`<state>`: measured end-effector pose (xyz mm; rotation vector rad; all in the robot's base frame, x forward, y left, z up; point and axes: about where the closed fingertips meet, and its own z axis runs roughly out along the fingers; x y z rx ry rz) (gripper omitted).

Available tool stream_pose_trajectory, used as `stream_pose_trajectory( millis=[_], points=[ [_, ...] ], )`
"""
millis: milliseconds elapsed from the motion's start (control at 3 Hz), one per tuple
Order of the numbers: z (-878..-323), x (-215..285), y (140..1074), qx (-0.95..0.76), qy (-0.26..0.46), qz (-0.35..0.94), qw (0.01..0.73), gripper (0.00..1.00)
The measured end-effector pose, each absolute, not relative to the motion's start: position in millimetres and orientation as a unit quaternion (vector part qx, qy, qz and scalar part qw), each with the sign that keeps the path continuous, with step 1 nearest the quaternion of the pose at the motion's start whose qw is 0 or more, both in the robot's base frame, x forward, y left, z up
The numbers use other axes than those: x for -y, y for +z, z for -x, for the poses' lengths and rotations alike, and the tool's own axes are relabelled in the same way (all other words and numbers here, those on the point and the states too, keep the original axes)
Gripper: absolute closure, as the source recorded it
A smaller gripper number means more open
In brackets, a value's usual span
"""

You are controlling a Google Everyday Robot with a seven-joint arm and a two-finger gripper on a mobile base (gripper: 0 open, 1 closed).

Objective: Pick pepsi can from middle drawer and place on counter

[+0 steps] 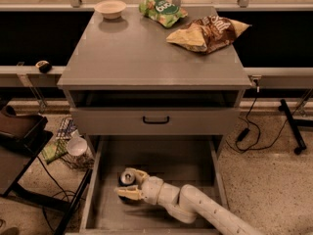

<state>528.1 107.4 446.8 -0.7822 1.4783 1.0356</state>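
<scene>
Straddling the small dark-blue, silver-topped pepsi can (127,176) at seven o'clock in the open grey drawer (161,155), my pale pincer (128,184) looks spread, probably unclamped. Next I'd back away, leaving the can in the open grey drawer.

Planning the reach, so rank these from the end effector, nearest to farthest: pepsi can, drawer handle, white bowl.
1. pepsi can, beside the end effector in the open drawer.
2. drawer handle, on the drawer front above.
3. white bowl, at the counter back.

View: you are looking down from high, facing the counter (146,53) front-on, fairly near.
Gripper (131,184): sitting low in frame, in the drawer (161,161).
</scene>
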Motion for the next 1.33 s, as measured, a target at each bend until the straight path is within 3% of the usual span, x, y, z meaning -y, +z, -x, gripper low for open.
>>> stream_pose_trajectory(
  millis=[333,1000,1333],
  points=[
    [-528,-107,447,-0.626,0.438,0.331,0.554,0.0],
    [-524,-103,460,-0.626,0.437,0.343,0.547,0.0],
    [-474,-86,489,-0.664,0.453,0.376,0.461,0.0]
  ],
)
